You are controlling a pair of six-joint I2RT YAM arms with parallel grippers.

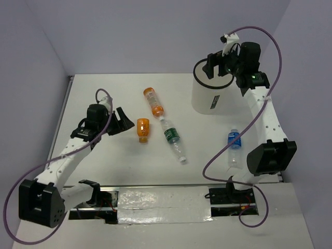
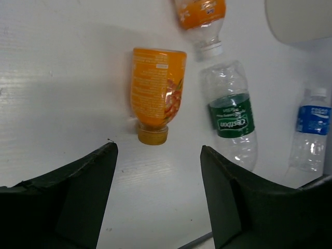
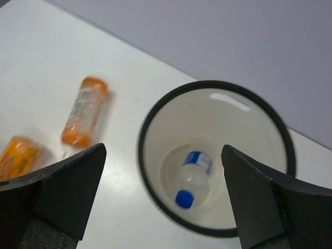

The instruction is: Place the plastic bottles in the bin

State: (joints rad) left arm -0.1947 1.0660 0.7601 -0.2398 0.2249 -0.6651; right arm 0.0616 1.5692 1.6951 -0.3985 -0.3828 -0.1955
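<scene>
Friend: Where is your right tool?

Me: My right tool point(image 3: 163, 155) hangs right over the bin point(image 3: 143, 155). The bin stands at the far right of the tabletop point(image 1: 104, 91). The two fingers are spread wide and they hold nothing.

Friend: Is anything in the bin?

Me: Yes. One clear bottle with a blue label point(image 3: 193, 174) lies at the bottom. I can see its blue cap point(image 3: 182, 198) from above.

Friend: And your left tool?

Me: My left tool point(image 2: 158, 155) is low over the tabletop on the left side. Its fingers are apart too, and nothing is between them. The near orange bottle point(image 2: 155, 91) lies on its side just in front of the tool. Its orange cap points at the tool. The fingers do not touch it.

Friend: Which bottles are out on the tabletop?

Me: Four of them, and all four lie on their sides. One is the near orange bottle by my left tool. The far orange bottle point(image 1: 153, 101) lies farther back, in the middle. Its white cap is just beside the bottom end of the green label bottle point(image 1: 172, 137), so the two make almost one long line. The last one is the other blue label bottle point(image 1: 234, 145). It lies on the right, close to my right arm and well apart from the other three.
</scene>
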